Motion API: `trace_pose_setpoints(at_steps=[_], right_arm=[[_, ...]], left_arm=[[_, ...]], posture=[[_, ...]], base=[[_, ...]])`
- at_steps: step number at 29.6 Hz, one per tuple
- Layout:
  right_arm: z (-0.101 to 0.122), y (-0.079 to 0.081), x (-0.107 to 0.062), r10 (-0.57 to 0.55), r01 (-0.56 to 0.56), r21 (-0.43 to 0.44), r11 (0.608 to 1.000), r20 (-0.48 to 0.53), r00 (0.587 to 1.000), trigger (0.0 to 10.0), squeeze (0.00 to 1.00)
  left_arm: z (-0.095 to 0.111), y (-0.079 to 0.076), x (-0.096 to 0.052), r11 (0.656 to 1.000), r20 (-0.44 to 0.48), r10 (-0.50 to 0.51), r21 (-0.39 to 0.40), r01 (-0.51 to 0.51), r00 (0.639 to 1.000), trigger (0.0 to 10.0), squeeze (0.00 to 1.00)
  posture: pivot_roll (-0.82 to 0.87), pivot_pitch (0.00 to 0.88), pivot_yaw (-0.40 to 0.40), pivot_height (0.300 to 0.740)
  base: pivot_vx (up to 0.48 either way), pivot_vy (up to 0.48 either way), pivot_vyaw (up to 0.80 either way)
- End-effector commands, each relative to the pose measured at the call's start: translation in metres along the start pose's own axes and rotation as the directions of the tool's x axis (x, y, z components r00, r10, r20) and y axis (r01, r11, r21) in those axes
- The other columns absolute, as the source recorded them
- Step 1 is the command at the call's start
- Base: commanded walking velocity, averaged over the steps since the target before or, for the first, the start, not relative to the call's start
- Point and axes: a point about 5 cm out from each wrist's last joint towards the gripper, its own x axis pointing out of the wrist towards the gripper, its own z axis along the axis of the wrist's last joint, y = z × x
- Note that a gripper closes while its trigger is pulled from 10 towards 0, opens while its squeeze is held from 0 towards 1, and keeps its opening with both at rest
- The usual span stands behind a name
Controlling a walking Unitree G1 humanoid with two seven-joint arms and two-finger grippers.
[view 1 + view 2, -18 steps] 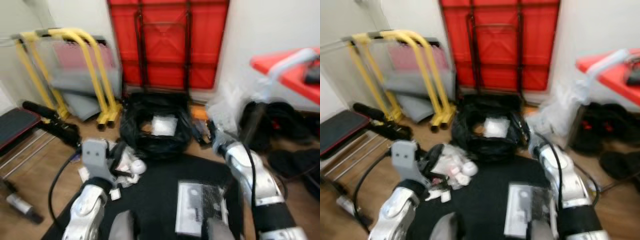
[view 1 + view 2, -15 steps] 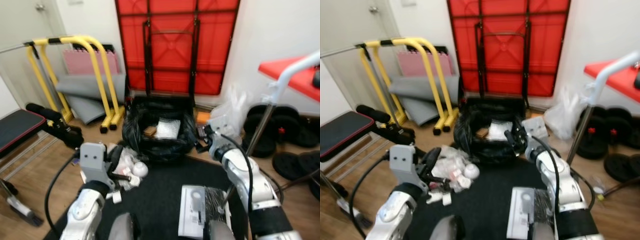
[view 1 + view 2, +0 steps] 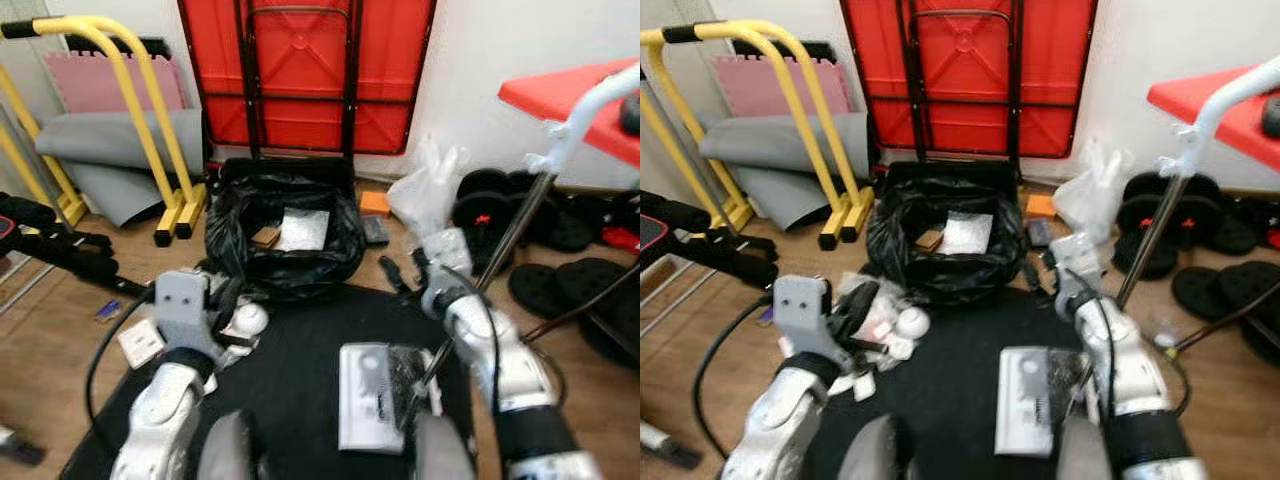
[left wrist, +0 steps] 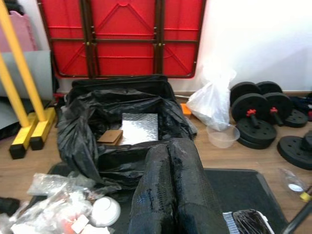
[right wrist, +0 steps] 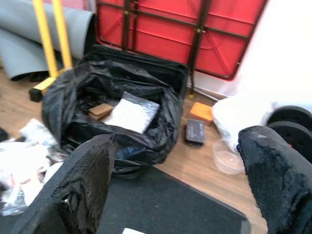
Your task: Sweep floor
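Folded red table (image 3: 300, 70), dumbbell plates (image 3: 1200, 225)

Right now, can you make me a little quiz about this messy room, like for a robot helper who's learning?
1. True or false: the black bag holds a silver packet.
2. Which pincer is open? A) left B) right
3. Fill in: the trash pile lies on the bag's ____ side, by the robot's sides.

Key:
1. True. A brown piece lies beside the packet.
2. B. The right pincer has its fingers spread wide; the left pincer has them pressed together.
3. Left, at the edge of the black mat.
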Motion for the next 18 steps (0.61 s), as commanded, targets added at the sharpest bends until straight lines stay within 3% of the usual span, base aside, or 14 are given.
trace_pose_setpoints(at_steps=[1, 10, 18], right_arm=[[-0.008, -0.002, -0.001, -0.015, 0.015, 0.006, 1.0, -0.029, 0.999, 10.0, 0.0], [-0.019, -0.01, -0.003, -0.061, 0.062, 0.014, 0.998, -0.069, 0.996, 10.0, 0.0], [-0.028, -0.029, -0.005, -0.165, 0.167, 0.012, 0.986, -0.09, 0.982, 10.0, 0.0]], left_arm=[[-0.004, 0.001, -0.003, 1.0, -0.025, -0.009, 0.002, 0.009, 1.0, 10.0, 0.0], [-0.004, 0.0, -0.003, 1.0, -0.025, -0.012, 0.002, 0.012, 1.0, 10.0, 0.0], [-0.004, 0.0, -0.003, 1.0, -0.025, -0.018, 0.0, 0.018, 1.0, 10.0, 0.0]], posture=[[-0.1, 0.0, 0.029, 0.48], [-0.1, 0.0, 0.029, 0.46], [-0.1, 0.0, 0.028, 0.45]], base=[[0.0, 0.0, 0.0], [0.0, 0.0, 0.0], [0.0, 0.0, 0.0]])
